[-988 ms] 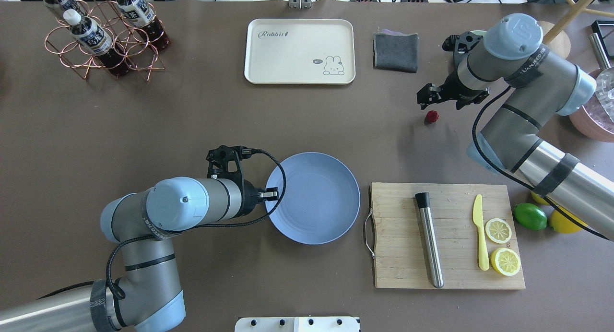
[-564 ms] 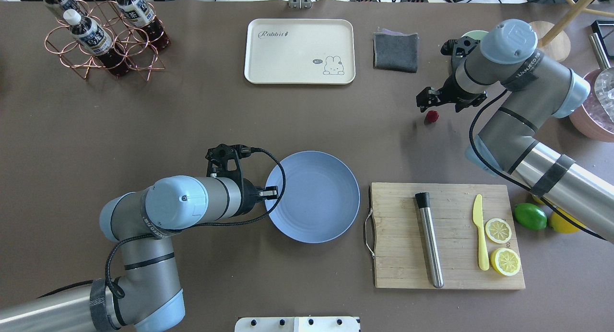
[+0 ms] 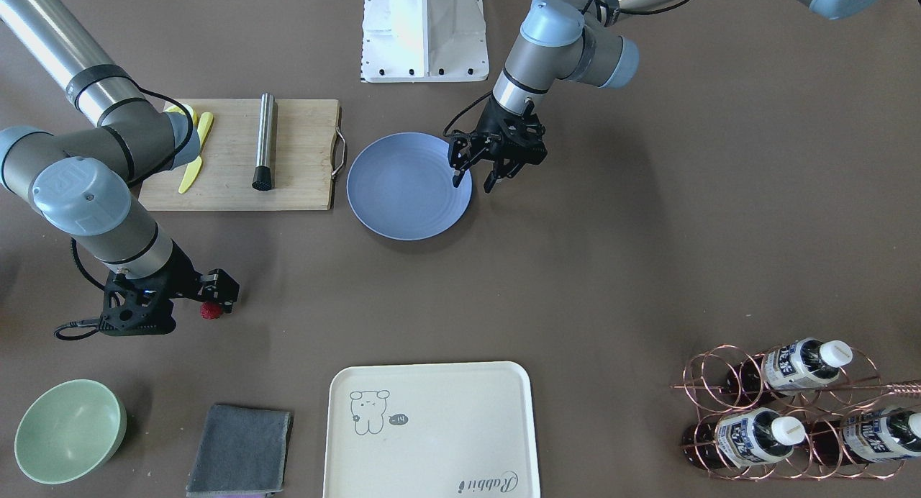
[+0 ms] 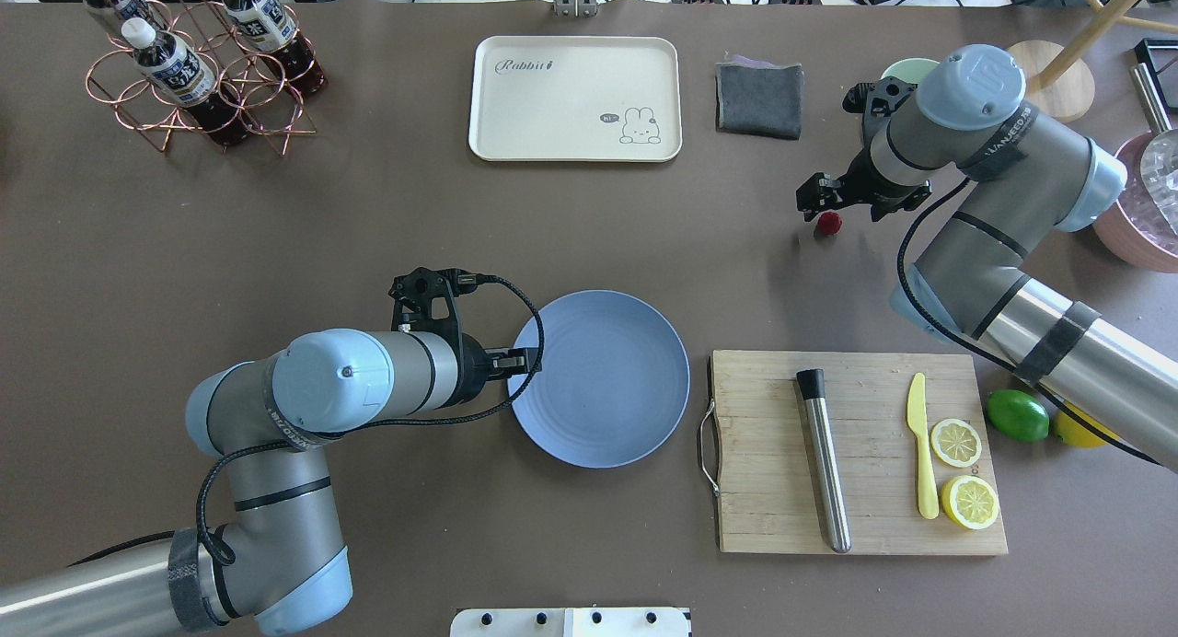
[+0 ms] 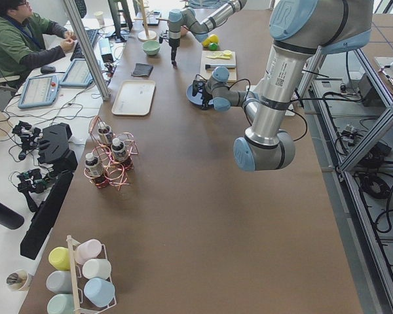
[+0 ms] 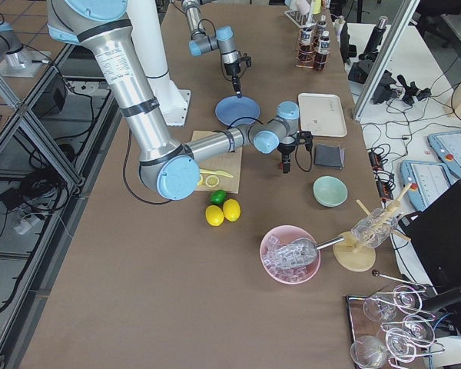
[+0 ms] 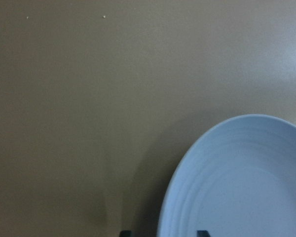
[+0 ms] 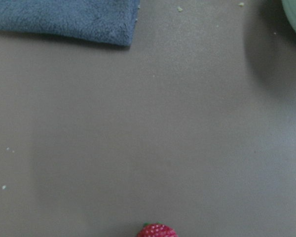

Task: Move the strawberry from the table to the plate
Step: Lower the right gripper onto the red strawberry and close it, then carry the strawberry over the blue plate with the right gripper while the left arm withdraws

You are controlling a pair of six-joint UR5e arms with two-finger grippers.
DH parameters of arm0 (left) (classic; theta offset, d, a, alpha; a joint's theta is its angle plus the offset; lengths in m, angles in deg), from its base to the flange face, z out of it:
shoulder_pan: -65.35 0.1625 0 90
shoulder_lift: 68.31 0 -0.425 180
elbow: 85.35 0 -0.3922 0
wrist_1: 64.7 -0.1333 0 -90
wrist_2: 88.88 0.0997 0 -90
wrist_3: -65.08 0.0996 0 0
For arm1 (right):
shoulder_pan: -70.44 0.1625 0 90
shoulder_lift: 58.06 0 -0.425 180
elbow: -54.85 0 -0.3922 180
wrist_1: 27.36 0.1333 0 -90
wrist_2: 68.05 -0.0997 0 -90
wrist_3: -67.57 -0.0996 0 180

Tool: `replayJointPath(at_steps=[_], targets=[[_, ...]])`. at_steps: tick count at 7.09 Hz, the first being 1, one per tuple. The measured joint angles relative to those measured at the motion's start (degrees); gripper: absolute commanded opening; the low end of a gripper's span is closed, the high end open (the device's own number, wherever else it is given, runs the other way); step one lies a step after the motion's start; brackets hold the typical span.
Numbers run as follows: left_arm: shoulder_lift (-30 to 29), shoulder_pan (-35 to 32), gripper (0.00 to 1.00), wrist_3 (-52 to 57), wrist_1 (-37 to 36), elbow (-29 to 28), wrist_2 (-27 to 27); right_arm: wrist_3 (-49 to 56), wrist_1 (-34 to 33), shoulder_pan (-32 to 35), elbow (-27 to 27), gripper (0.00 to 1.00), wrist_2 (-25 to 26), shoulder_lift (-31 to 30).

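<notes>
- The strawberry [image 4: 830, 222] lies on the table [image 4: 368, 232], well apart from the plate [image 4: 598, 379] and near the folded grey cloth [image 4: 759, 99].
- The right gripper [image 4: 818, 202] hangs just above the strawberry; its jaws look spread and hold nothing.
- The left gripper [image 3: 473, 180] stands over the rim of the plate, with its fingers [image 3: 455, 175] apart, one on each side of the rim.
- The plate has nothing on it.
</notes>
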Motion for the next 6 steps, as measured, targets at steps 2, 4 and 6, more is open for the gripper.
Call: replayJointPath(at_steps=[2, 4, 6], targets=[[0.08, -0.10, 0.98, 0.01, 0.00, 0.06, -0.01, -0.67, 0.03, -0.53, 0.00, 0.28, 0.11, 0.05], [0.14, -0.14, 0.98, 0.01, 0.00, 0.10, -0.01, -0.76, 0.03, -0.61, 0.00, 0.00, 0.17, 0.05], [0.13, -0.55, 0.98, 0.05, -0.12, 1.32, -0.20, -0.45, 0.03, -0.21, -0.10, 0.00, 0.23, 0.20]])
